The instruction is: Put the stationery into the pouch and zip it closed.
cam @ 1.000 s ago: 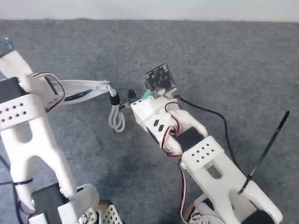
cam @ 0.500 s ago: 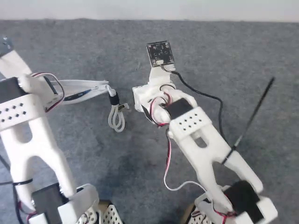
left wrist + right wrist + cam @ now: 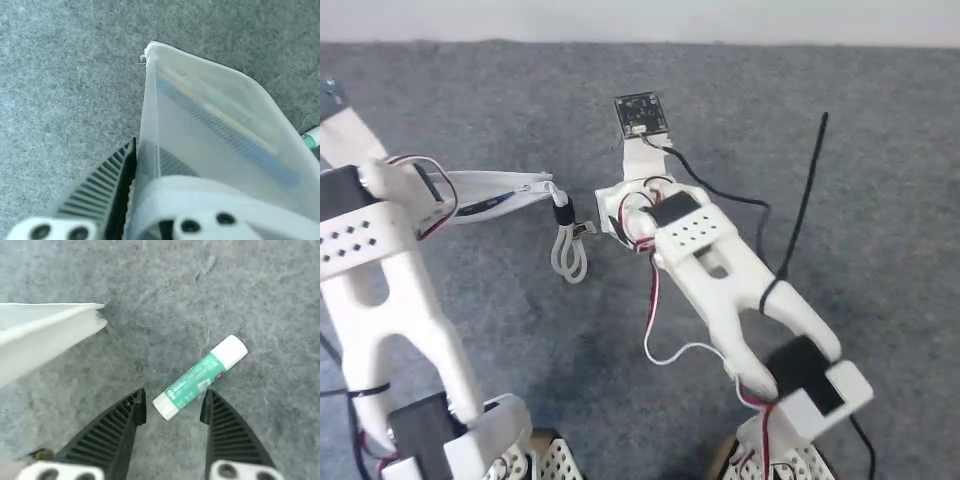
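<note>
Glue stick (image 3: 200, 376) is seen lying flat on the grey felt (image 3: 260, 300), slantwise between the spread jaws of the right gripper (image 3: 173, 399), untouched. At the left middle of the high view, the translucent pouch (image 3: 495, 193) is pinched at one edge by the left gripper (image 3: 142, 170), jaws pressed onto its wall. Trouble is likely if those spread jaws are closed now: the round stick, caught askew near its end, could be rolled or squirted away.

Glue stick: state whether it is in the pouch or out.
Out. The glue stick lies on the carpet between the fingers of the open right gripper, apart from the pouch.
</note>
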